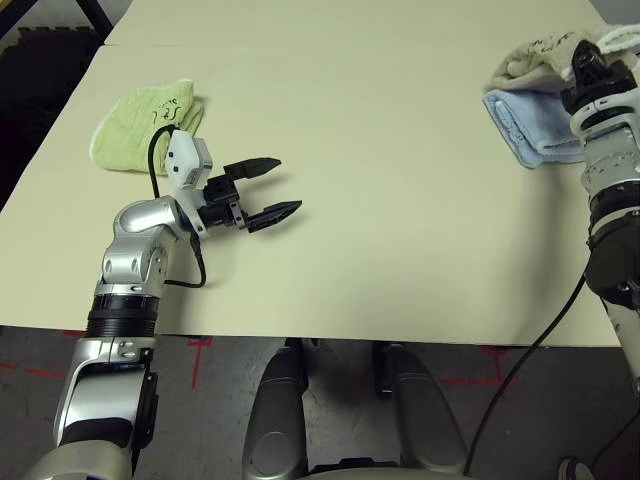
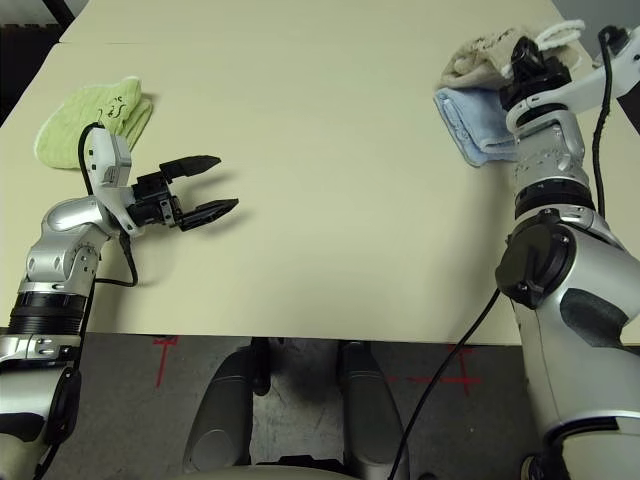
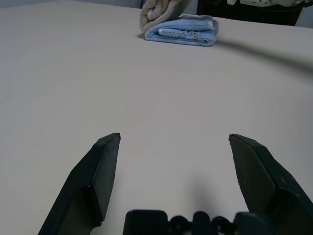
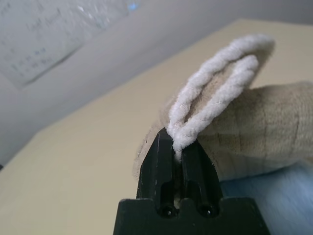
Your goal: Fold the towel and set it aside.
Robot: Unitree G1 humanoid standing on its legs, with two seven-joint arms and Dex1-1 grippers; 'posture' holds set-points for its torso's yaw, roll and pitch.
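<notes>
Right pincer [image 4: 184,147]: fingers pressed together on the white corded edging of the beige towel, pinching a doubled loop of the cord between the tips; seen at the far right of the worktop in the head views, raised over the towels there.
Left pincer [image 1: 272,188]: fingers spread wide, nothing between them; held just above the bare worktop on the left side, pointing toward the middle and right; well apart from every towel.
Beige towel [image 2: 478,55]: bunched in a folded bundle at the far right corner of the worktop, lying partly on top of and behind the light blue towel; corded edge lifted at the right pincer's tips; terry nap visible in the right wrist view.
Light blue towel [image 2: 470,122]: folded, flat on the worktop at the right, directly under and in front of the beige towel, touching it; folded edge toward the middle of the worktop.
Lime-green towel [image 1: 145,123]: folded, at the far left of the worktop, beyond the left arm; small dark embroidered mark on its upper face; just behind the left wrist camera housing in the head views, well apart from the other two towels.
Worktop [image 1: 380,180]: pale cream, plain surface; broad middle stretch between the two arms.
</notes>
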